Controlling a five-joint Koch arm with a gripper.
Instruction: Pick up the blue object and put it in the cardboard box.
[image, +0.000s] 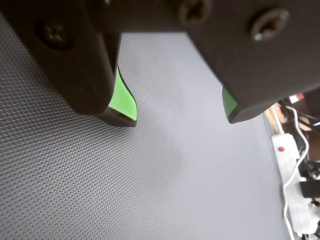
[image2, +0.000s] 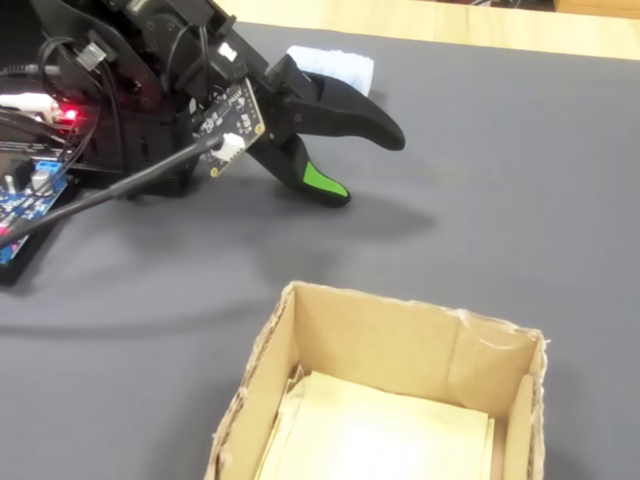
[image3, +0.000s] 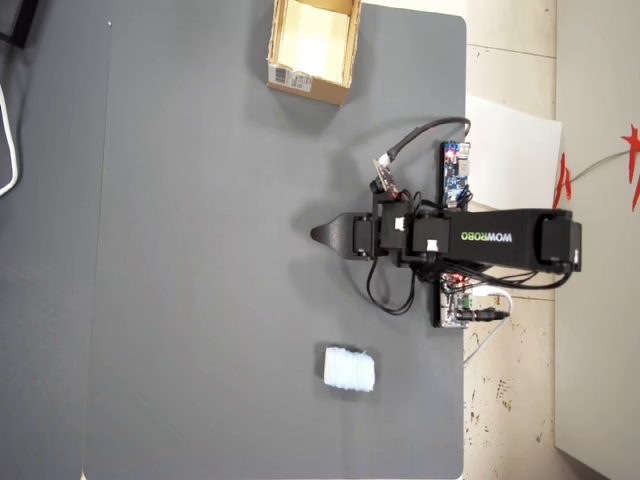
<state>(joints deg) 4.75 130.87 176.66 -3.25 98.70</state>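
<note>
- The black gripper (image2: 365, 165) with green-padded fingertips (image: 122, 100) is hovering just above the dark grey mat (image3: 200, 300), jaws spread apart and empty.
- The pale blue ribbed soft block (image3: 349, 369) is lying on the mat well apart from the gripper, toward the overhead view's lower edge, long axis running left-right there.
- The tan cardboard box (image3: 305, 82) is sitting on the opposite side, near the top edge.

In the overhead view, the claw (image3: 318, 235) lies between the cardboard box (image3: 308, 84) above and the blue object (image3: 349, 369) below.
</note>
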